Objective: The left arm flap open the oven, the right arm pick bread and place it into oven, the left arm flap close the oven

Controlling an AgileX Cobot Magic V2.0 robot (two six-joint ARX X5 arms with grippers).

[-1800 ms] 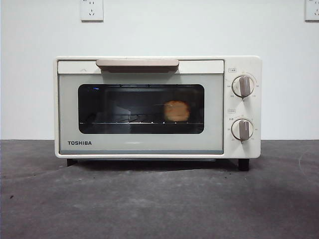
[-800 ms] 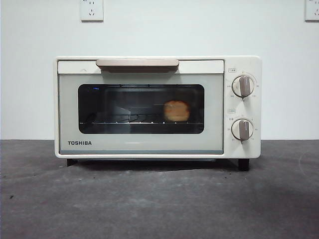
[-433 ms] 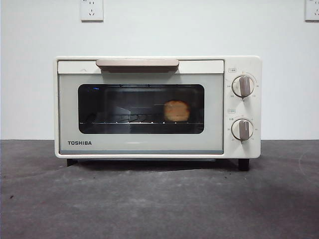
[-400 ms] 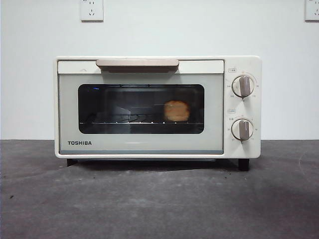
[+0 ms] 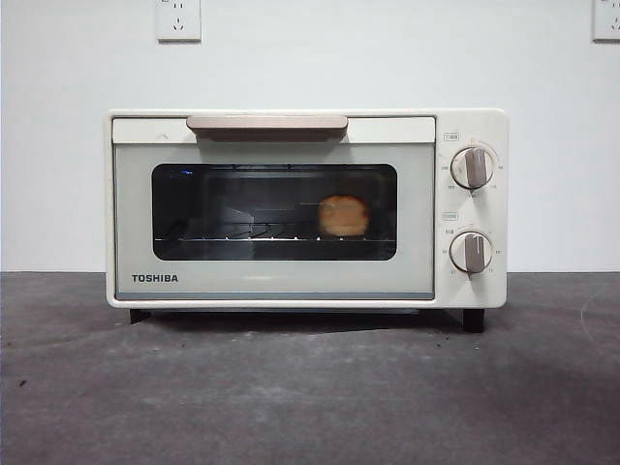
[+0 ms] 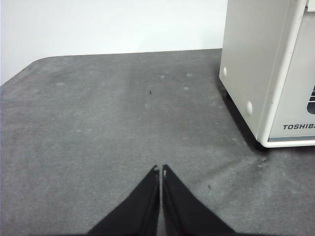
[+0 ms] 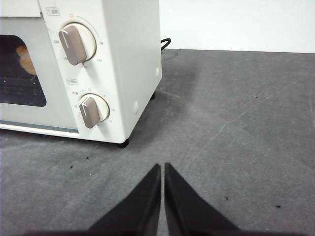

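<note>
Front view gives us the oven [image 5: 305, 208] on the grey bench [image 5: 310, 387], door shut, with the bread [image 5: 343, 215] on the wire rack behind the glass, right of centre. We see the left gripper [image 6: 160, 169] beside the oven's left side, fingers together and empty. Our right gripper [image 7: 163, 167] sits off its knob side, fingers likewise together.

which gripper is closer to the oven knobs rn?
Right. The right gripper hovers off the oven's knob end; the left gripper is off the opposite, TOSHIBA-logo end.
</note>
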